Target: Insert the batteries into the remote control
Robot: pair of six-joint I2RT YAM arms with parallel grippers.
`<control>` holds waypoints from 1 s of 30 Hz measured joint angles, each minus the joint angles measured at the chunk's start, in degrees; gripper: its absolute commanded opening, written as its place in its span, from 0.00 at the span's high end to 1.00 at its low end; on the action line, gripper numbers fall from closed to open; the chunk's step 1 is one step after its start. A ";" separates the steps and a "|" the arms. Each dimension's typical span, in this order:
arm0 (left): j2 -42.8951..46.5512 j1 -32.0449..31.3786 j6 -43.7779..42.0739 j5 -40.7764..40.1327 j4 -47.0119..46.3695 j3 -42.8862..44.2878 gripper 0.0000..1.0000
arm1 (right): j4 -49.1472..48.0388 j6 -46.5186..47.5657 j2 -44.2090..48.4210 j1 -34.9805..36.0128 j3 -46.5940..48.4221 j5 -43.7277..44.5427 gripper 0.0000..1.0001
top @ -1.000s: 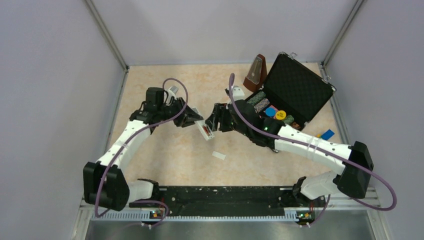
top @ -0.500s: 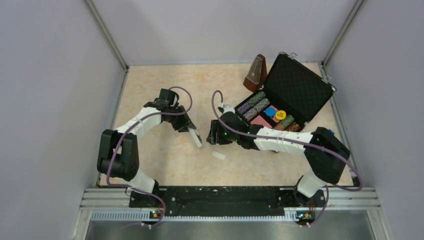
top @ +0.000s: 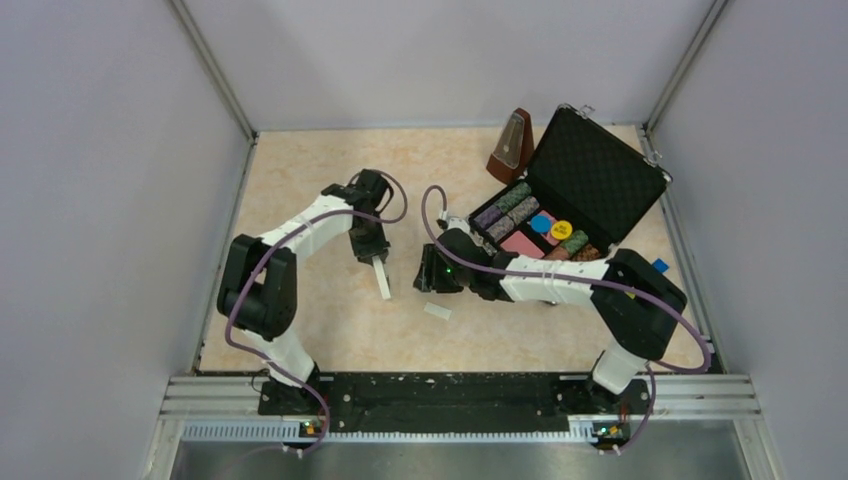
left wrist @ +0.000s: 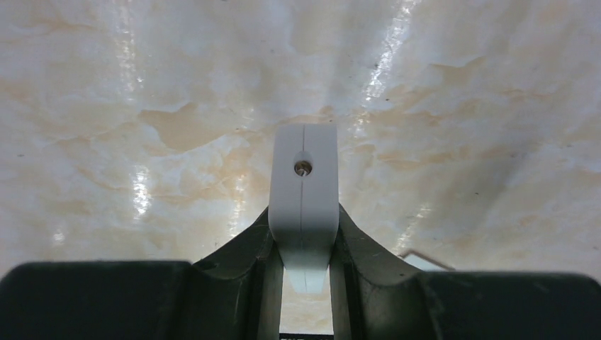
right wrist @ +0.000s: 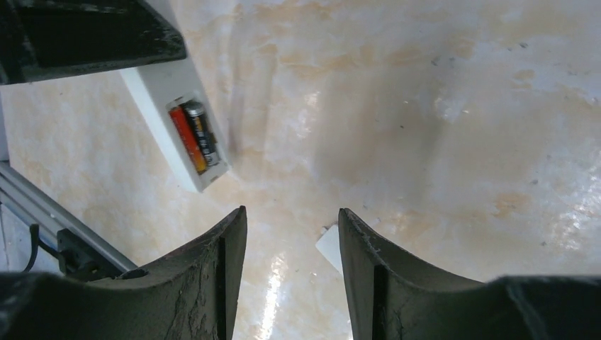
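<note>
My left gripper (top: 373, 250) is shut on the upper end of the white remote control (top: 381, 279), which hangs down toward the table. In the left wrist view the remote's end face (left wrist: 303, 185) sticks out between the pads. The right wrist view shows its open back, where the red battery (right wrist: 187, 139) and the black battery (right wrist: 203, 132) lie side by side in the bay. My right gripper (top: 428, 272) (right wrist: 290, 221) is open and holds nothing. It hovers just right of the remote and above the small white cover piece (top: 437, 311) (right wrist: 330, 248).
An open black case (top: 592, 178) holding coloured chips stands at the back right. A brown metronome (top: 511, 146) stands behind the case. A blue block (top: 655, 266) lies near the right arm. A metal rail (top: 460, 400) runs along the near edge.
My left arm moved lower and turned the remote, which now hangs toward the near edge. The right gripper moved lower, and its fingers narrowed somewhat.
</note>
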State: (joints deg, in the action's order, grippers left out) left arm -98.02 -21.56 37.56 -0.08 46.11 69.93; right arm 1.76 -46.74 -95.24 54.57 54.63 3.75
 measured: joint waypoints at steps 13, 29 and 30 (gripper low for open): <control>-3.91 -6.34 0.11 -14.27 9.20 6.32 1.00 | 1.09 -3.85 -0.09 0.00 -4.17 2.73 0.51; -3.63 -4.55 -1.42 -17.35 9.38 5.73 1.00 | 5.22 -4.28 -0.22 2.03 -1.09 6.01 0.56; -1.68 -2.89 -1.70 -16.76 9.16 4.61 1.00 | 6.38 -4.33 -0.81 2.64 0.96 6.75 0.57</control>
State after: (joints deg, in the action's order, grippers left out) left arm -99.70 -24.45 35.86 -16.84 55.27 74.54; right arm 8.14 -51.07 -96.05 57.21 55.59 10.50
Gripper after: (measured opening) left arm 0.296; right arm 0.453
